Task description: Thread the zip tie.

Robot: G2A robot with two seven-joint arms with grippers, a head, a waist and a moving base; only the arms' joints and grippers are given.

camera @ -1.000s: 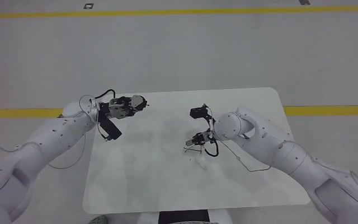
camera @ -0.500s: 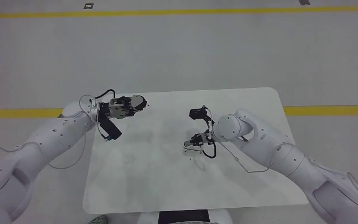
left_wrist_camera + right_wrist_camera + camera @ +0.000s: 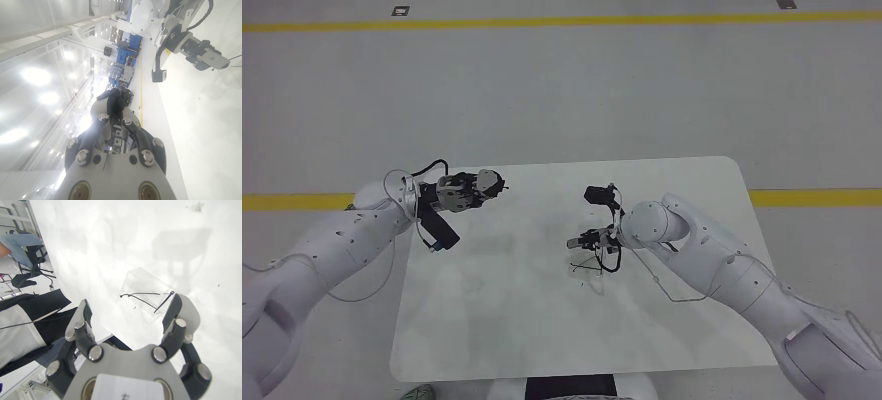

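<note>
My right pincer (image 3: 130,309) is spread wide. Its grey metal fingers (image 3: 189,311) carry ribbed black rubber pads and round steel pins at the knuckles. Just past the tips sits a clear box (image 3: 140,279) with sharp edges and glassy walls. One thin black zip tie (image 3: 164,301) slants in it, its small square head beside the tip of one finger. Two more ties (image 3: 145,293) bend across the box farther toward the other finger. From above, the box nearly melts into the smooth white table (image 3: 542,320), and the ties are a faint dark scribble (image 3: 587,265) just below that pincer (image 3: 574,242). My left pincer (image 3: 115,100) has its dark pads pressed together, well apart from the box and raised at the table's far edge (image 3: 492,184). A thin black strand (image 3: 105,161) shows behind its fingers, but I cannot tell if the pads clamp it. Its wrist camera also shows my right pincer (image 3: 226,65) side-on, blunt and grey, low over the table.
</note>
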